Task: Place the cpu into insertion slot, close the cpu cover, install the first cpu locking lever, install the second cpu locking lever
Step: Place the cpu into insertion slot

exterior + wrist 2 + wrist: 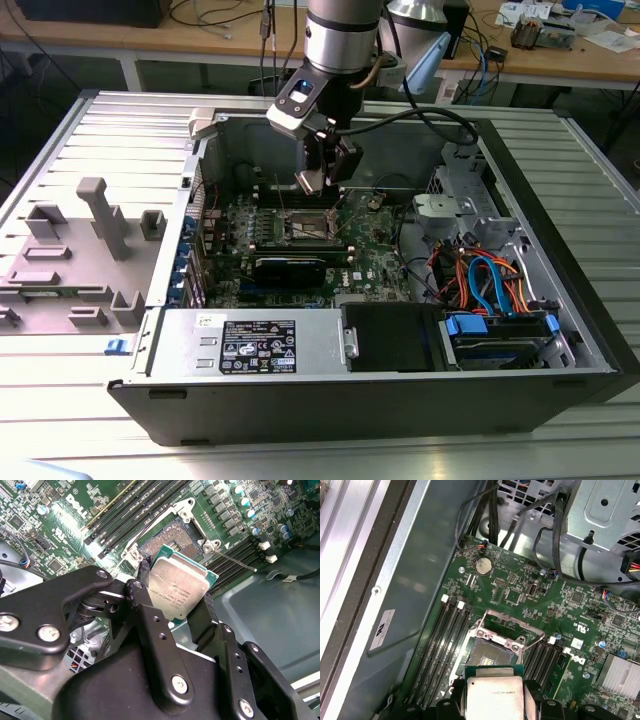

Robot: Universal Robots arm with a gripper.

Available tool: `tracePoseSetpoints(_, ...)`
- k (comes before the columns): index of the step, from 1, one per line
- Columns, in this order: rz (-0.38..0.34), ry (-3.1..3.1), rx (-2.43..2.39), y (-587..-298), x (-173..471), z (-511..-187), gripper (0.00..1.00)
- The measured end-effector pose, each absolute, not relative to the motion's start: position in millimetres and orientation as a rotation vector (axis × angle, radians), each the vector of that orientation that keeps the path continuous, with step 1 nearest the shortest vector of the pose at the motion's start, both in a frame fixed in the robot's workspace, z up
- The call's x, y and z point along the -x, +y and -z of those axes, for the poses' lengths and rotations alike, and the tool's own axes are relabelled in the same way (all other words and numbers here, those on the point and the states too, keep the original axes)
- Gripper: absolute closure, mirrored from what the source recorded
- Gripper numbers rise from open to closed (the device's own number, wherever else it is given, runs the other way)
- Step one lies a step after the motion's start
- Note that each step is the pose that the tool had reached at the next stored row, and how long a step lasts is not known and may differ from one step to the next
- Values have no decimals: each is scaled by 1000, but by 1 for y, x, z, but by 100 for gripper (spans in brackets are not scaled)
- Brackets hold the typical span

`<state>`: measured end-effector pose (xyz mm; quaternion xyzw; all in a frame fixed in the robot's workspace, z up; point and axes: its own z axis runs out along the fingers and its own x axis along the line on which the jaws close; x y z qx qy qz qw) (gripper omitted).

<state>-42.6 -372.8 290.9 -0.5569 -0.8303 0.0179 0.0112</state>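
Exterior view: bright, even overhead light, with a soft sheen on the ribbed table (80, 130). The case (400, 400) interior is dimmer. Second wrist view: cpu (185, 580) top washed pale by glare. The black gripper (174, 594) near the lens is dark and slightly soft, with glints on its screws. First wrist view: diffuse glare patch on the case wall (415, 587), board (530, 600) evenly lit, shadows soft.

Exterior view high; wrist views share insertion slot (172, 536) (493, 652).
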Motion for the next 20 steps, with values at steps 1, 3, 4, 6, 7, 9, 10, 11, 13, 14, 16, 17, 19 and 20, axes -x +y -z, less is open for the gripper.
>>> tracePoseSetpoints(1,-56,-2589,1738,-373,43,-291,45)
tracePoseSetpoints(3,-56,-2587,1741,-373,43,-291,45)
tracePoseSetpoints(4,-56,-2587,1742,-373,43,-291,45)
tracePoseSetpoints(6,-56,-2585,1745,-373,43,-291,45)
tracePoseSetpoints(7,-56,-2584,1746,-373,43,-291,45)
tracePoseSetpoints(9,-56,-2582,1749,-373,43,-291,45)
tracePoseSetpoints(10,-56,-2581,1750,-373,43,-291,45)
tracePoseSetpoints(11,-56,-2580,1752,-373,43,-291,45)
tracePoseSetpoints(13,-57,-2578,1754,-373,43,-291,45)
tracePoseSetpoints(14,-57,-2577,1757,-373,43,-291,45)
tracePoseSetpoints(16,-57,-2574,1761,-373,43,-290,45)
tracePoseSetpoints(17,-57,-2572,1763,-373,43,-290,45)
tracePoseSetpoints(19,-57,-2571,1766,-373,43,-290,45)
tracePoseSetpoints(20,-57,-2570,1768,-373,43,-290,45)
